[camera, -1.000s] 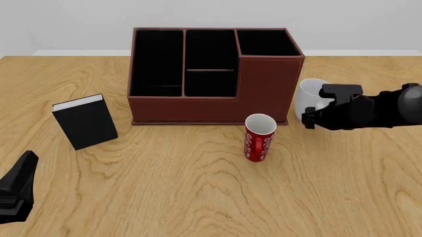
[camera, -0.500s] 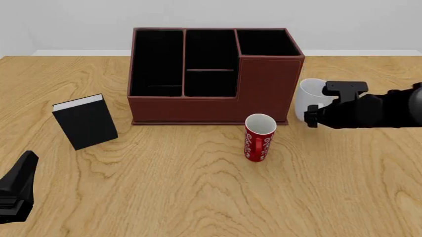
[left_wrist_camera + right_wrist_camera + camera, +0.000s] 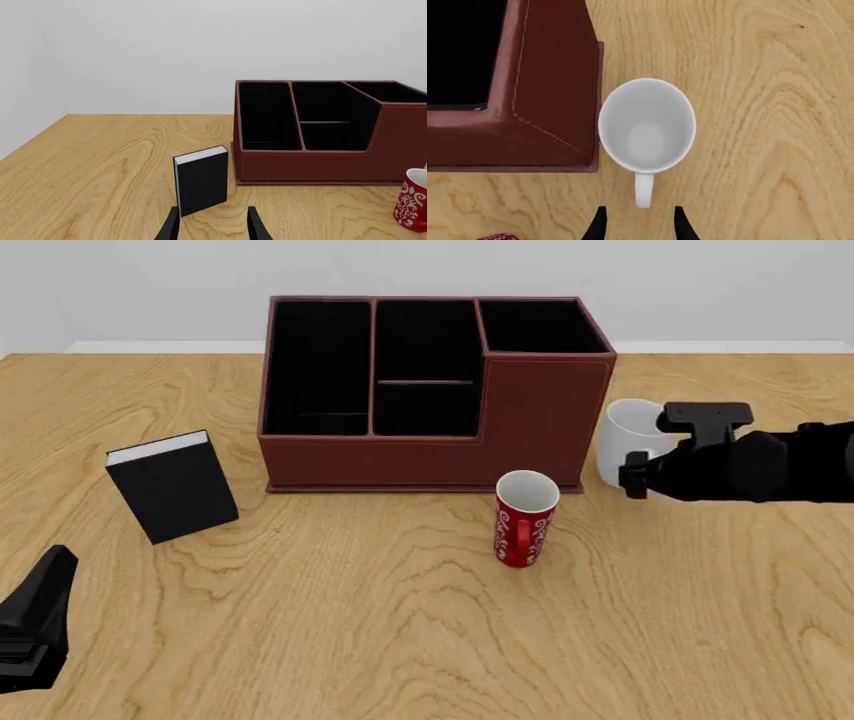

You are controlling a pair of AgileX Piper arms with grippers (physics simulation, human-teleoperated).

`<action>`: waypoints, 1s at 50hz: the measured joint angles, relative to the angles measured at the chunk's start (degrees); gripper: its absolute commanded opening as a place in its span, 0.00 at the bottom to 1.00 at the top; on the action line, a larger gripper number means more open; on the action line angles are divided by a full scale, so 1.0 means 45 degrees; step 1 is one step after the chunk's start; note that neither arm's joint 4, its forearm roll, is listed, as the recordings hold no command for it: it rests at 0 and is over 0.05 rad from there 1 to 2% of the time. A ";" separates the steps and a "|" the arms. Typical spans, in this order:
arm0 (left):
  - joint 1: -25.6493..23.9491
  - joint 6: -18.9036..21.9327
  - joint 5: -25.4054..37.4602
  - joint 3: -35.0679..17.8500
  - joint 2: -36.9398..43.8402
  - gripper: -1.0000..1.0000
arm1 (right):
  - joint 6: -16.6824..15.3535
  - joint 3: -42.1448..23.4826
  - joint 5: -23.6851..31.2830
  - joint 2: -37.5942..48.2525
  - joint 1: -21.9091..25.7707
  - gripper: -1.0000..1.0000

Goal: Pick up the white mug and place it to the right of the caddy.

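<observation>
A light wooden desk [image 3: 400, 640] with bold grain is carrying everything, and a plain pale wall is rising behind its far edge, meeting a second wall at the left in the left wrist view. The caddy [image 3: 534, 420], a dark reddish-brown box with black-lined compartments and a taller right end section, is standing at the middle back of the desk. The white mug [image 3: 625, 440] is sitting upright on the desk just beside the caddy's right end, its mouth open upward and its loop handle pointing toward the arms' side. The right tool [image 3: 636, 225] is hovering over that handle with its two fingers spread apart and nothing between them; in the front view the dark right arm is covering part of the mug's right side. Compared with a second ago, the right arm has been drawing back slightly toward the right, while the mug, caddy and other things are staying where they were. The left tool [image 3: 212, 227] is resting low at the near left, its fingers spread and empty. A small black book [image 3: 171, 485] with white pages is standing upright left of the caddy. A red mug [image 3: 525, 518] with a white pattern is standing in front of the caddy's right end; its markings are too small to read.
</observation>
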 measured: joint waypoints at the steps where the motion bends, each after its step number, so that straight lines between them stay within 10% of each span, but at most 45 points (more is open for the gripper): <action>1: 0.0000 0.0000 0.0000 0.0000 0.0000 1.00 | -0.0006 0.0018 0.0005 -0.0035 0.0002 1.00; 50: 0.0000 0.0000 0.0000 0.0000 0.0000 1.00 | -0.0201 0.1284 0.0088 -0.2357 0.0074 1.00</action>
